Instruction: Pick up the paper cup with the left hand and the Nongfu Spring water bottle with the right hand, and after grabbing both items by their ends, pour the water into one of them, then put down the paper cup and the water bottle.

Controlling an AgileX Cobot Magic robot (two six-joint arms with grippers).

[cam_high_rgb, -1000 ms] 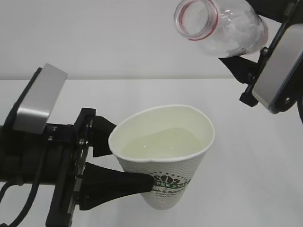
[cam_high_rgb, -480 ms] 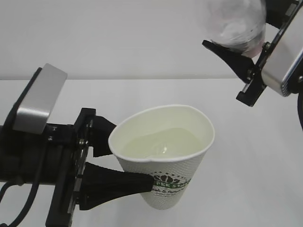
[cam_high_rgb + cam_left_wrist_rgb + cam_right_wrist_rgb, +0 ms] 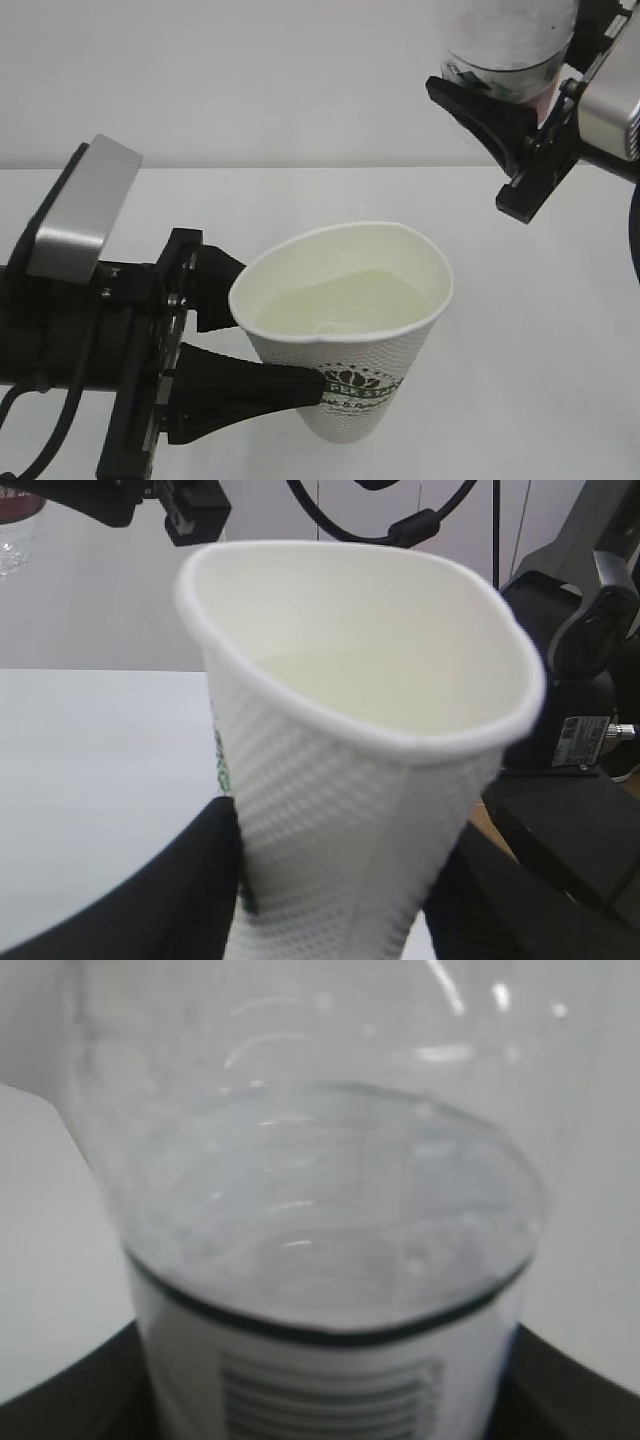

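Robotics lab, bare white table, blank wall, cables

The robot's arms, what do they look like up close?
Both are black. The left end effector has long pointed fingers, screws along its frame, a grey rounded block on top and a black cable underneath. The right end effector has pointed fingers too, with a grey rounded plate on its side.

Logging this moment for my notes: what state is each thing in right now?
paper cup: held off the table, squeezed, water inside.
Nongfu Spring water bottle: held upright, uncapped, some water left.
left hand: shut on the cup's side.
right hand: shut on the bottle's lower part.
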